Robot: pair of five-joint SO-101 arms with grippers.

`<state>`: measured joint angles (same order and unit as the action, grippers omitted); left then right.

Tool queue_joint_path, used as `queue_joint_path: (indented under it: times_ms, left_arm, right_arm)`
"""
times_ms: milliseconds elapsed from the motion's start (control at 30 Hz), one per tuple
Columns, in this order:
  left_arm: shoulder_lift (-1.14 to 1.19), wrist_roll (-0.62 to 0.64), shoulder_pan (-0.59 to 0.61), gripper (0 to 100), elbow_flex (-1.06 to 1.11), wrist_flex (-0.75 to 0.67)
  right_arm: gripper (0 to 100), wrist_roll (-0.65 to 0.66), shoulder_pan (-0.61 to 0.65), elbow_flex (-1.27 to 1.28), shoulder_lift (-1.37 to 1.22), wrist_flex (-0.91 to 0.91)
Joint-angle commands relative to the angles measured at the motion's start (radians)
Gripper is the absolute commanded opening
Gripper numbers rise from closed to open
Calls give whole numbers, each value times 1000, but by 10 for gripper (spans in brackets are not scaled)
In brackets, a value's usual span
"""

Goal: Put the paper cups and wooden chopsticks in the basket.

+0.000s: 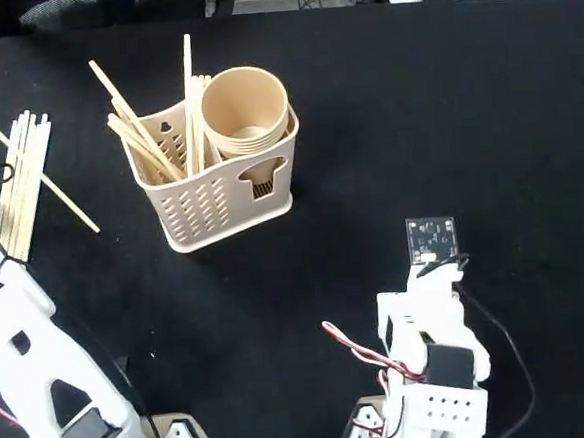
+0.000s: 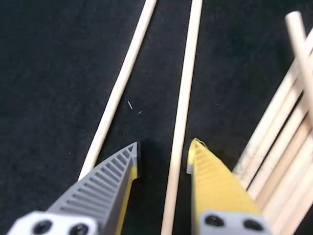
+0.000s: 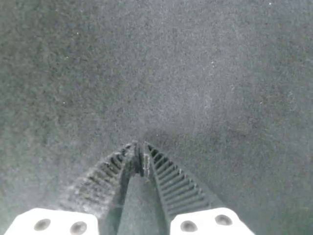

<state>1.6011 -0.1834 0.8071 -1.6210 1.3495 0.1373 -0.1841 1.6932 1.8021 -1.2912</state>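
- The left tool (image 2: 166, 143) is open, straddling one chopstick (image 2: 185, 98) lying on the surface (image 2: 58, 73); the pile (image 2: 281, 142) sits just beside, so closing could snag a second stick.
- The right tool (image 3: 140, 147) is closed on nothing.
- The cups (image 1: 247, 107) sit in the basket (image 1: 220, 199).

The beige slotted basket (image 1: 221, 202) stands upright. A nested stack of tan paper cups (image 1: 247, 107) fills one end, and several wooden chopsticks (image 1: 140, 124) lean out of the other. Well apart, loose chopsticks (image 1: 23, 178) lie bundled flat, perhaps ten, with one stray stick (image 1: 70, 202) lying crosswise.
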Motion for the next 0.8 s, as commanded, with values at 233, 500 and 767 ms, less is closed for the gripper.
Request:
queue_joint_path:
  times_ms: [233, 500, 767]
  left_arm:
    - [80, -6, 2, 43, 208, 9]
    - [75, -6, 2, 28, 47, 166]
    - [-83, -5, -77, 28, -47, 384]
  right_arm:
    - [13, 0, 11, -8, 67, -3]
    - [13, 0, 11, -8, 67, -3]
    - [13, 0, 11, -8, 67, -3]
